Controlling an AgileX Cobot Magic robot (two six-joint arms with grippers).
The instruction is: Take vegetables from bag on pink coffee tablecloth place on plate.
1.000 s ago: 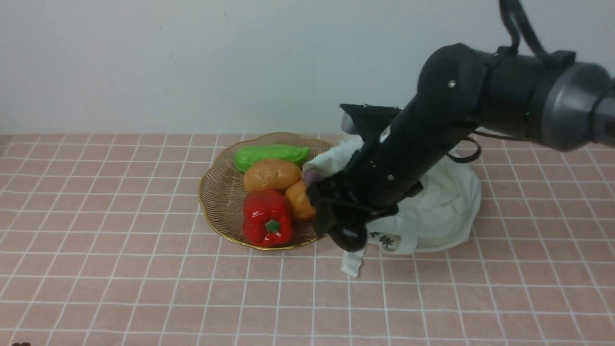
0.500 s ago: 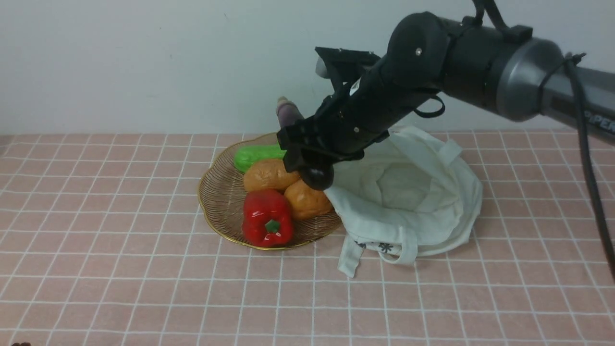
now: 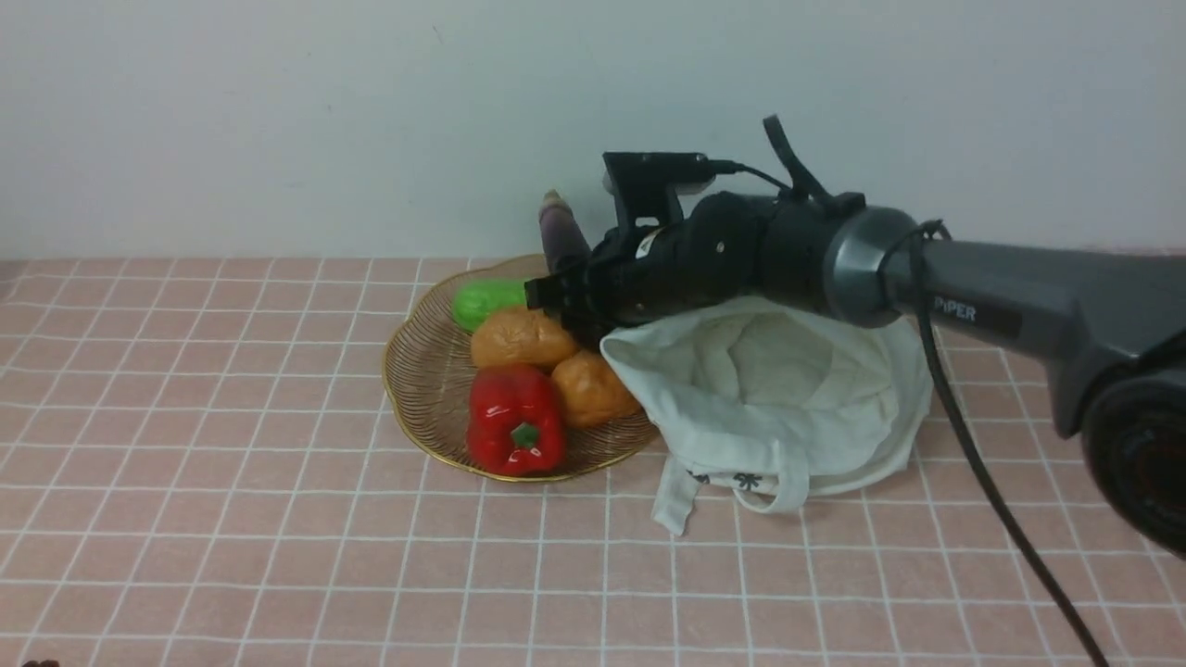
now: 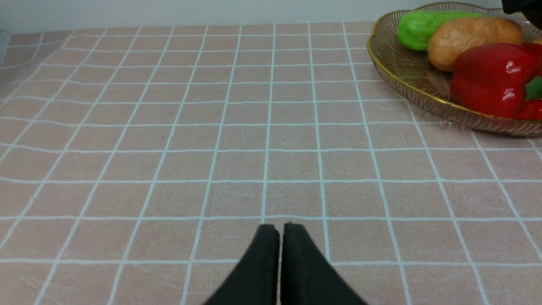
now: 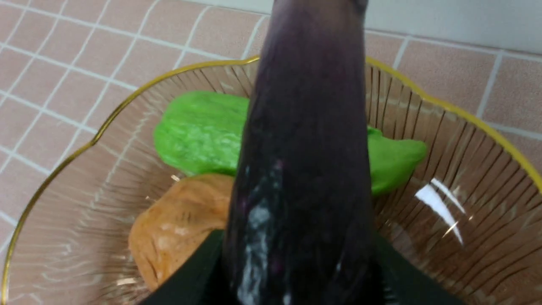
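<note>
Purple-black and glossy, the eggplant (image 3: 560, 239) was clamped in the right gripper (image 3: 567, 295), whose two dark fingers (image 5: 192, 277) stood partway apart and pressed against either side of its thick lower body. It was tilted, with its brownish stem end pointing up and toward the wall and its lower end hidden behind the gripper in the front view. The eggplant hung above the far part of the plate (image 3: 419, 375), over the green vegetable (image 3: 482, 299) and one potato (image 3: 522, 338), and whether it touched either one could not be told. A second potato (image 3: 588, 387) and a red pepper (image 3: 514, 421) lay on the nearer part of the gold-rimmed plate. The bag (image 3: 788, 389) lay slumped and open on the tablecloth (image 3: 232, 463), just beside the plate on the robot's right, its edge touching the plate's rim. The left gripper (image 4: 280, 229) held nothing: its fingers (image 4: 264, 254) were drawn together with only a hairline gap, over bare pink cloth, well apart from the plate.
</note>
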